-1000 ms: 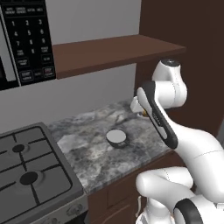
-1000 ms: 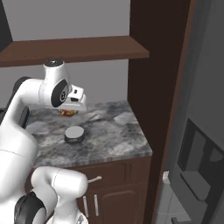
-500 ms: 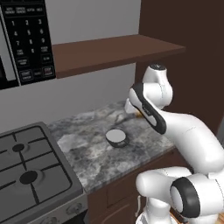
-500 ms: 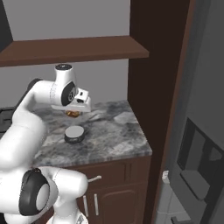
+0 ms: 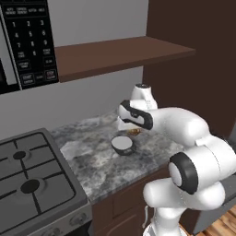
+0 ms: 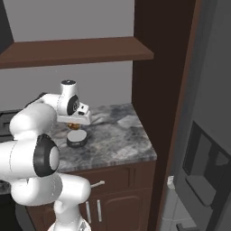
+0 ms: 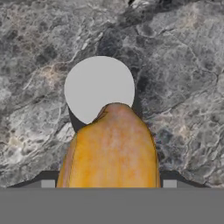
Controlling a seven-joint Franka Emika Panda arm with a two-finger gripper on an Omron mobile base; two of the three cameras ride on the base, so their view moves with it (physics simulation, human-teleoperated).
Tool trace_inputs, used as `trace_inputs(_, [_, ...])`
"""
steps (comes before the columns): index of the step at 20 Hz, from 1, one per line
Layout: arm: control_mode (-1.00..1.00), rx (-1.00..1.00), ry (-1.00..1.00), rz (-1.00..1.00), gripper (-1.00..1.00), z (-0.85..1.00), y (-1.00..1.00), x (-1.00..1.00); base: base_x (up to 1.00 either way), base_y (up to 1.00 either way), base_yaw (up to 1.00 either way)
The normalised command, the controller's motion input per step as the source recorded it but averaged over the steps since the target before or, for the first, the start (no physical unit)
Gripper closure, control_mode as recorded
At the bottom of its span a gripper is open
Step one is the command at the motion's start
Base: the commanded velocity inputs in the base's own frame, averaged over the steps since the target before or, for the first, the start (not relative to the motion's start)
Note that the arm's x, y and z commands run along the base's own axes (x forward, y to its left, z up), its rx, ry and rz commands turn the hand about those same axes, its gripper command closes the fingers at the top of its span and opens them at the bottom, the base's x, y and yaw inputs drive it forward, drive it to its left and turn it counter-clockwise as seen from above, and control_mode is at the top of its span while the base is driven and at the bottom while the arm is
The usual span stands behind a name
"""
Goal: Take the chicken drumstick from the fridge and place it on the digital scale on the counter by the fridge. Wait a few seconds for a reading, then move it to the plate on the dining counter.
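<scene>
My gripper (image 5: 133,130) is shut on the chicken drumstick (image 7: 111,148), a glossy orange-brown piece that hangs from the hand just above the counter (image 5: 92,166). The digital scale (image 7: 98,87), a small dark puck with a round white top, sits right under the drumstick's tip. From the left base view the scale (image 5: 122,144) lies a little in front of and left of the hand. In the right base view the drumstick (image 6: 72,125) shows as a sliver over the scale (image 6: 77,138). The grey fridge (image 6: 207,135) stands at the right.
A black stove (image 5: 27,175) adjoins the counter's left end, with a microwave (image 5: 25,41) above it. A dark brown shelf (image 5: 115,53) overhangs the counter, and a tall dark brown panel (image 6: 158,90) closes its right end.
The arm has swung round and the hand has come down and toward the scale, carrying the drumstick. The scale has not moved.
</scene>
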Motion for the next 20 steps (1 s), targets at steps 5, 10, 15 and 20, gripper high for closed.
trace_inputs(5, [-1.00, 0.00, 0.11, 0.00, 1.00, -0.60, 0.24, 0.68, 0.00, 0.00, 0.00])
trace_inputs(10, [-1.00, 0.00, 0.07, 0.00, 1.00, -0.46, 0.07, 0.48, 0.00, 0.00, 0.00])
trace_inputs(15, [-1.00, 0.00, 0.05, 0.00, 1.00, -0.55, 0.06, 0.13, 0.00, 0.00, 0.00])
trace_inputs(20, [-1.00, 0.00, 0.00, 0.00, 1.00, -0.47, 0.11, 0.01, 0.00, 0.00, 0.00])
